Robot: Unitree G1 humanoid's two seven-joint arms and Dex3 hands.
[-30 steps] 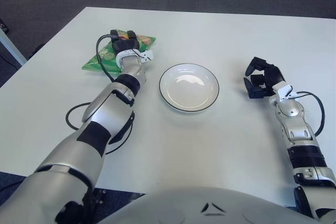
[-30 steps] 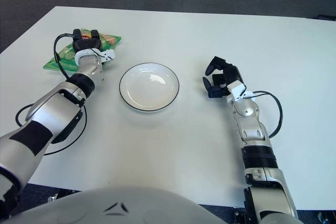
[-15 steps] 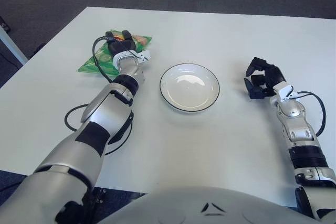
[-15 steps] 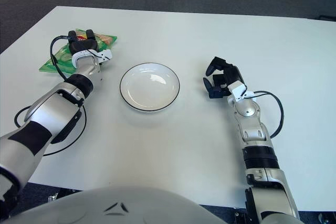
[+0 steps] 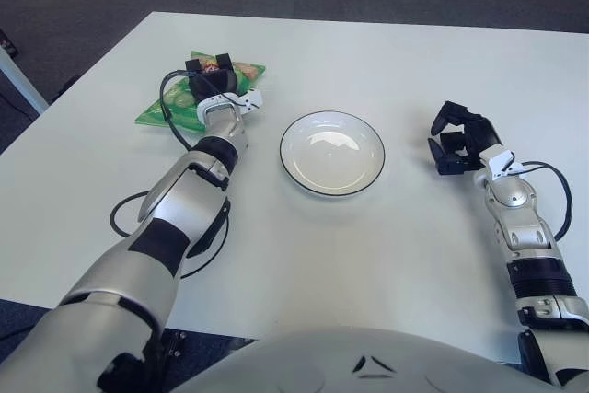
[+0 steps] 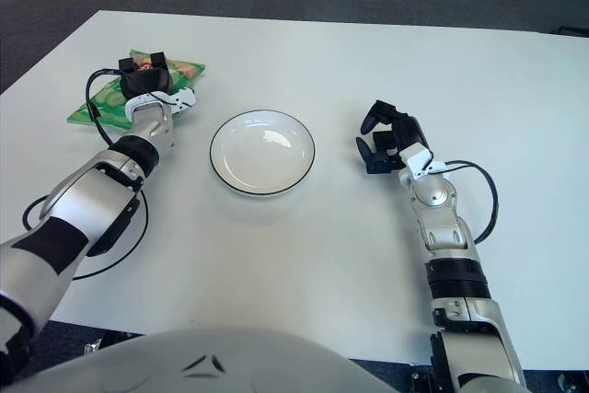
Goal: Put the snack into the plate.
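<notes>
Snack packet point(image 5: 175, 103), green and flat, lies on the desk point(image 5: 368, 255) at about ten o'clock from the plate point(image 5: 332, 153); probably light, crinkly, slippery film, best pinched at an edge; left hand point(image 5: 210, 80) sits over it, fingers curled down, grip uncertain; right hand point(image 5: 457, 137), at three o'clock from the plate, is curled and holds nothing.

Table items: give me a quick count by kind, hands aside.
Snack bags: 1, the green snack bag under the left hand, left of the plate.
Plates: 1, the white plate with nothing in it, mid-table.
Total: 2.
The right hand shows to the right of the plate.
</notes>
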